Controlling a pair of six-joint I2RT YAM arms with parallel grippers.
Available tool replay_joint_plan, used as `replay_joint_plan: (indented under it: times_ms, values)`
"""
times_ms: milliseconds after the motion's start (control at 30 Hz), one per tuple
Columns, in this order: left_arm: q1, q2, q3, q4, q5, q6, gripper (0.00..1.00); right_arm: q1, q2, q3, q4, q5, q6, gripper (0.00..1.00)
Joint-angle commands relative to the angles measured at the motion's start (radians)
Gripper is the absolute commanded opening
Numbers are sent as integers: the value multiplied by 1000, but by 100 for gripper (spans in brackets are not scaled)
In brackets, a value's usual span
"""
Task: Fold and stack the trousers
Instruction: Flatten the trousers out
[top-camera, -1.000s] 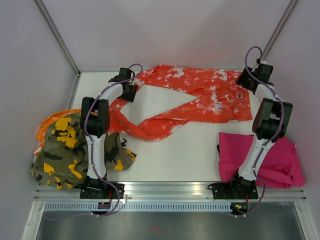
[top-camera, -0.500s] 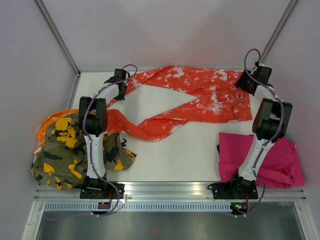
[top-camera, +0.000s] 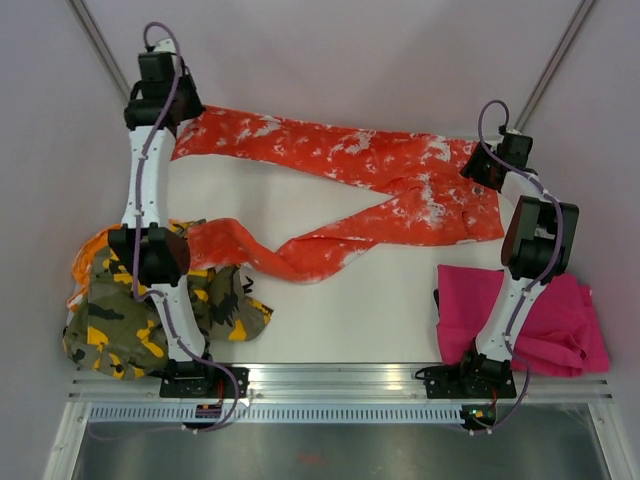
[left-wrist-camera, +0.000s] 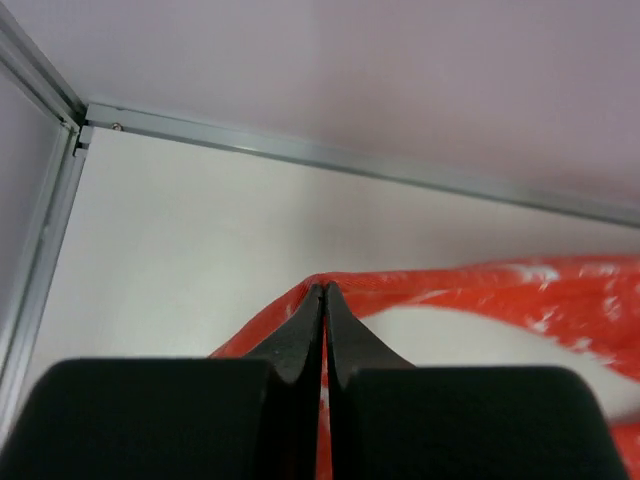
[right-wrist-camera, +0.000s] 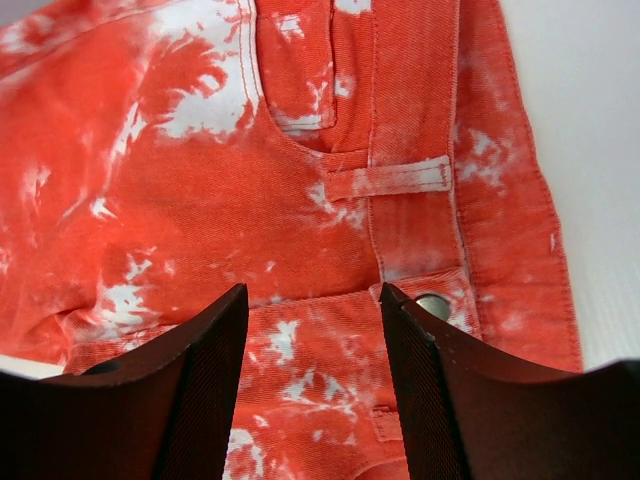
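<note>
The orange-red trousers (top-camera: 400, 190) with white splatter lie across the back of the table. One leg is stretched out to the far left corner, where my left gripper (top-camera: 172, 128) is shut on its end and holds it raised. In the left wrist view the jaws (left-wrist-camera: 323, 292) pinch a fold of orange cloth (left-wrist-camera: 520, 290). My right gripper (top-camera: 481, 171) hovers open over the waistband (right-wrist-camera: 415, 180), with its snap button (right-wrist-camera: 432, 305) beside the right finger. The other leg (top-camera: 262, 256) curls toward the front left. Camouflage trousers (top-camera: 150, 310) lie crumpled at the front left, and magenta trousers (top-camera: 560, 320) at the front right.
Pale walls with metal frame posts (top-camera: 100, 45) close in the table on three sides. A metal rail (top-camera: 330, 378) runs along the near edge by the arm bases. Orange cloth (top-camera: 88, 252) pokes out from under the camouflage pile.
My left gripper shut on the end of the upper leg and carried it up and back to the far left corner, pulling that leg out straight. The right gripper drifted slightly left.
</note>
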Motion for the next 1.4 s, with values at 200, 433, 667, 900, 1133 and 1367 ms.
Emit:
replay_joint_plan:
  times_ms: [200, 433, 667, 900, 1133, 1367]
  values:
    - [191, 156, 12, 35, 324, -300, 2, 30, -12, 9, 24, -6, -10, 62]
    - [203, 317, 45, 119, 242, -261, 3, 39, 8, 28, 22, -16, -5, 62]
    - [205, 366, 81, 282, -86, -163, 57, 64, 1, 29, 18, -18, 4, 63]
    - [210, 250, 25, 297, -229, -44, 67, 87, -32, -2, 7, -36, 8, 63]
    - [121, 54, -329, 213, -213, 61, 72, 108, -68, -48, 5, -67, 34, 63]
    - [16, -205, -567, 116, 28, 56, 98, 130, -181, -105, -7, -55, 36, 73]
